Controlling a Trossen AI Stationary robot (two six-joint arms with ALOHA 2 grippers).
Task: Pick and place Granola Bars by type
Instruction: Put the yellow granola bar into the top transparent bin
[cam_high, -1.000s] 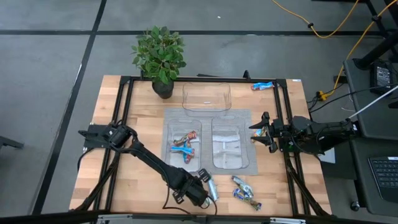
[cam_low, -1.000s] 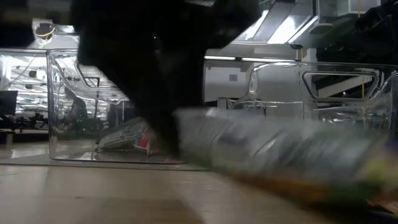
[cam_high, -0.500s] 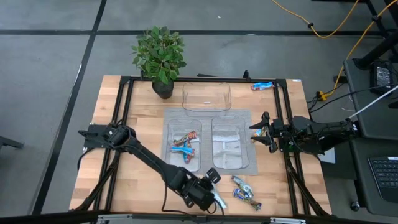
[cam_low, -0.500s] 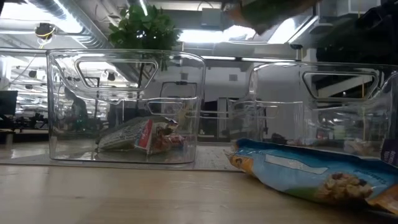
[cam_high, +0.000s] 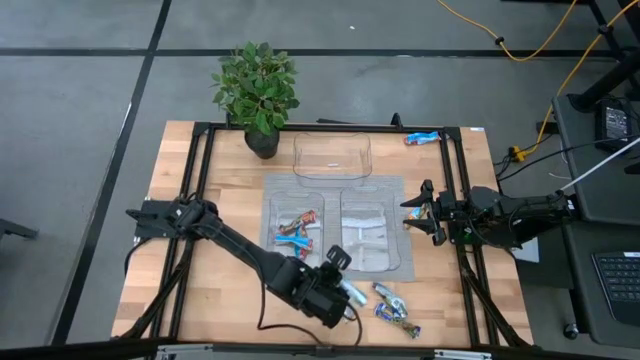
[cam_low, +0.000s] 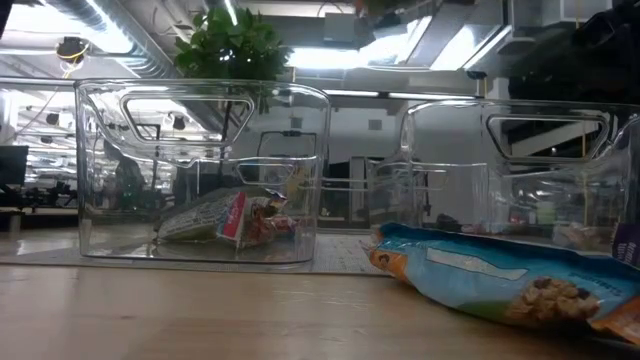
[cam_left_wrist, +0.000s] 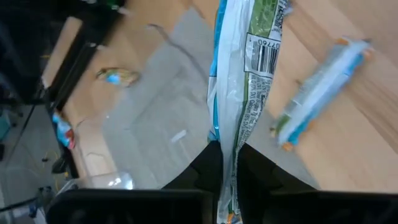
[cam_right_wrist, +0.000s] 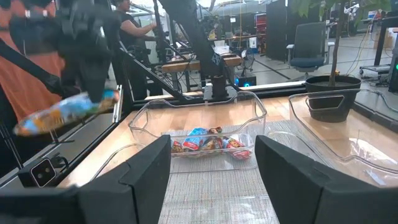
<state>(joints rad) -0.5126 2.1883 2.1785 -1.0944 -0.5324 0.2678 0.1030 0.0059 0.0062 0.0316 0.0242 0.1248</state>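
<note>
My left gripper (cam_high: 338, 288) hangs above the table's near part, just in front of the grey mat, shut on a pale silvery-green granola bar (cam_left_wrist: 245, 56). Two more bars (cam_high: 385, 293) (cam_high: 397, 317) lie flat on the wood to its right. The left clear tray (cam_high: 270, 215) holds blue-and-red bars (cam_high: 297, 235). The right clear tray (cam_high: 346, 212) is empty. One blue bar (cam_high: 421, 138) lies at the far right corner. My right gripper (cam_right_wrist: 211, 186) waits open at the table's right edge. My left gripper pinches one end of the pale bar (cam_left_wrist: 227, 163) between its two fingers. The fingers slant down toward the table, and the bar runs on ahead of them along their line. The bar (cam_right_wrist: 62, 112) is lifted clear of the table and hangs tilted.
A potted plant (cam_high: 257, 90) stands at the far left, and a third clear tray (cam_high: 332, 155) sits behind the mat (cam_high: 400, 270). Black frame rails (cam_high: 195, 180) run along the table's left and right sides. Bare wood lies near left of the mat.
My left gripper has risen from the table near its front edge with the pale bar, drifting toward the mat and turning at the wrist. The bar, which lay on the wood a second ago, is now lifted clear. The other bars have stayed where they were.
</note>
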